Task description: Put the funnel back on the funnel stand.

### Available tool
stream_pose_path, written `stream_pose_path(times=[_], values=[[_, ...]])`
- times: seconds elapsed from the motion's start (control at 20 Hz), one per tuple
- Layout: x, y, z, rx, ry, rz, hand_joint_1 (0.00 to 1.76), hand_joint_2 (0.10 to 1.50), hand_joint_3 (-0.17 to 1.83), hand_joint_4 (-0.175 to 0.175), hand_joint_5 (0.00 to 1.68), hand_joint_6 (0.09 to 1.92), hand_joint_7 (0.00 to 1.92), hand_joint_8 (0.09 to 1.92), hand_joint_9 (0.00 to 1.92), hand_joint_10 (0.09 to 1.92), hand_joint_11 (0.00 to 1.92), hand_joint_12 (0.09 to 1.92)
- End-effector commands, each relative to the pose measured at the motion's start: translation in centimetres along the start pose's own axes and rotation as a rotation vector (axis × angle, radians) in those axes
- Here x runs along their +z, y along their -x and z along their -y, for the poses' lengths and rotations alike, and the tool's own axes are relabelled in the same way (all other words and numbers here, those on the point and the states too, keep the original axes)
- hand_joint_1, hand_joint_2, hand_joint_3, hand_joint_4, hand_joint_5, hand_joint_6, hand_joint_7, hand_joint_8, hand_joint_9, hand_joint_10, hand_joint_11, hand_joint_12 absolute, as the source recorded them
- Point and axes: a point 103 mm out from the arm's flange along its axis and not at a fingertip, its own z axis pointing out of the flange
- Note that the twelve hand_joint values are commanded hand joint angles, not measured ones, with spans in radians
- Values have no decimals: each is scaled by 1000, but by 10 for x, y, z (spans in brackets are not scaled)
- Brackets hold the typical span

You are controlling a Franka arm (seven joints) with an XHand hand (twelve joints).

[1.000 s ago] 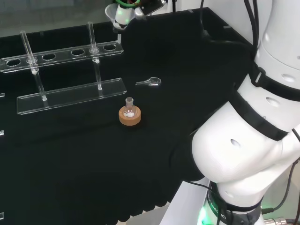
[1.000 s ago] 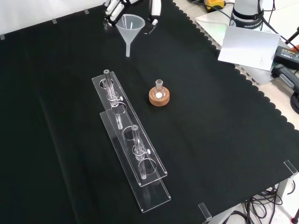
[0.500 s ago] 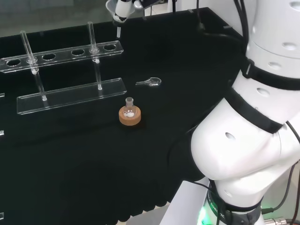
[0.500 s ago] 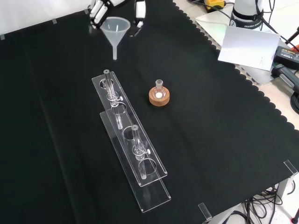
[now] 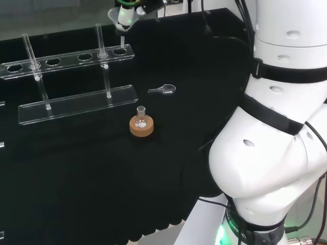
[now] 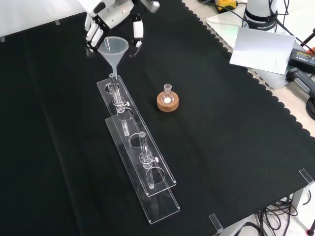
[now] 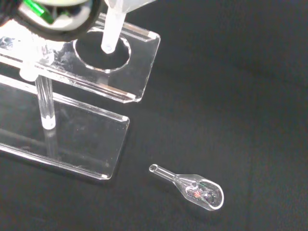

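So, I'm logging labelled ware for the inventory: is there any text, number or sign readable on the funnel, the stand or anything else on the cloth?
None can be read.
The funnel, funnel stand and flask are plain.
The white sheet off the cloth bears a faint mark, too small to read.

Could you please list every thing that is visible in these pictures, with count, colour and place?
funnel: one, translucent white, held above the end hole of the stand, stem pointing down
funnel stand: one, clear plastic, two tiers with round holes and upright posts, on the cloth
small flask: one, clear, on the cork ring, right of the stand in the front view
cork ring: one, brown, under the flask
small scoop: one, clear, lying on the cloth near the stand's end
black cloth: one, covers the bench
arm: white, right side of the head view
hand: black and white, fingers curled round the funnel's rim
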Motion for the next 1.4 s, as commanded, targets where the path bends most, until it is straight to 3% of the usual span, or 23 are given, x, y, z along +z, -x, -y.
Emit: stream_pose_path(times=[0.05,0.7,1.4], values=[[4,-3,-4,9,-6,23,917,668,622,-22,610,145,602,630,1075,363,814,1188],[11,-7,-14,12,18,28,923,668,623,-25,611,159,613,634,1082,357,837,1176],[26,-14,-30,0,-19,44,931,667,624,-28,612,180,624,635,1091,348,856,1157]])
